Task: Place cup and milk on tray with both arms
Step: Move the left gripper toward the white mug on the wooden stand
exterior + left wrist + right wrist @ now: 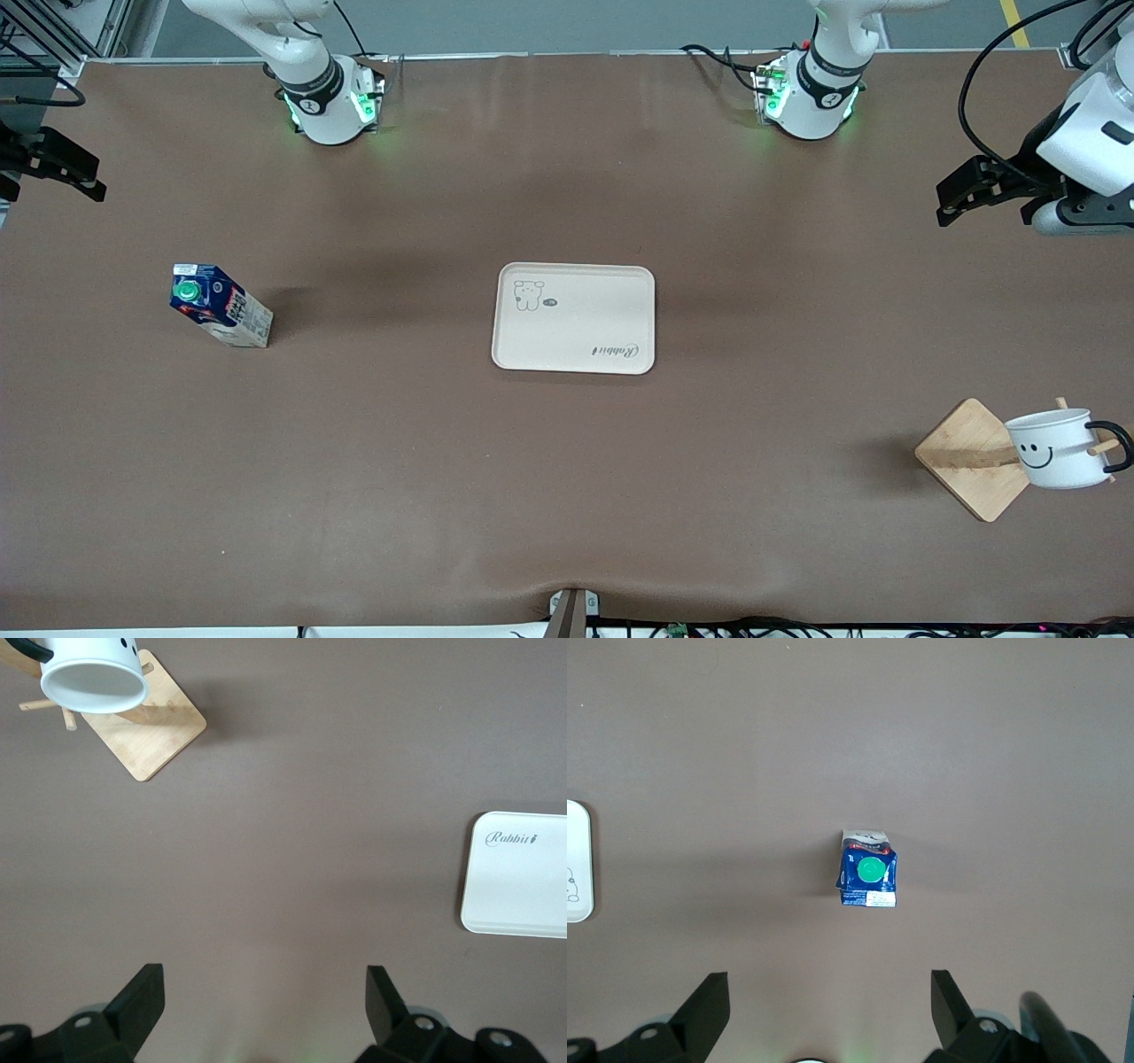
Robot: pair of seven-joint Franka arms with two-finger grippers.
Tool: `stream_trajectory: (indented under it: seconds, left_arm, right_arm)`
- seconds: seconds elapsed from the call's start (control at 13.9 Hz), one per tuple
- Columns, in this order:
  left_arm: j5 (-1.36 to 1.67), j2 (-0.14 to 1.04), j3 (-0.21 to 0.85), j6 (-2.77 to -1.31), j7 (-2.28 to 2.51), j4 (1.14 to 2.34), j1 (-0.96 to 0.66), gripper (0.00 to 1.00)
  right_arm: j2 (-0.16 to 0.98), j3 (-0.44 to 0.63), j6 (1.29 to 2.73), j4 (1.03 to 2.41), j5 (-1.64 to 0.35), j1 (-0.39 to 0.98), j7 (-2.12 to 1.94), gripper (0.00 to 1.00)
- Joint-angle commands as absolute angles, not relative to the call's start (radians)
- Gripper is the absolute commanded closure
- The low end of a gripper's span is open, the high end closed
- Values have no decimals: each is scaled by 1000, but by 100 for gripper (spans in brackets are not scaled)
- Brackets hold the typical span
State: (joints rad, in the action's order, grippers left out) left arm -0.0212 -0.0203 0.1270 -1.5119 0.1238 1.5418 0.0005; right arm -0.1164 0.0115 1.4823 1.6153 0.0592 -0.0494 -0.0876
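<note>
A: Your stock? Tray (574,317) mid-table, bare; milk (220,305) upright toward the right arm's end; cup (1057,447) hung on the wooden rack (970,456).

B: Left gripper (261,1001) and right gripper (828,1001) gaped wide, empty. Reaching was your step; descents came next.

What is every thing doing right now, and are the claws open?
milk: upright on the table, green cap on.
cup: hanging on the wooden rack.
tray: flat on the table, nothing on it.
left claw: open, holding nothing.
right claw: open, over the table near the milk.
</note>
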Motion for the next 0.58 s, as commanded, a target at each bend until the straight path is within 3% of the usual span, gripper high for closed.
stream_trajectory:
  seconds: [0.0,0.5]
  left_arm:
    - [-20,-8,127,-1494,114,1517,5,0]
    - [-21,49,114,-1554,106,1514,54,0]
  right_arm:
    - [-106,3,1474,1594,60,-66,-83,0]
    - [-101,5,1474,1594,61,-67,-86,0]
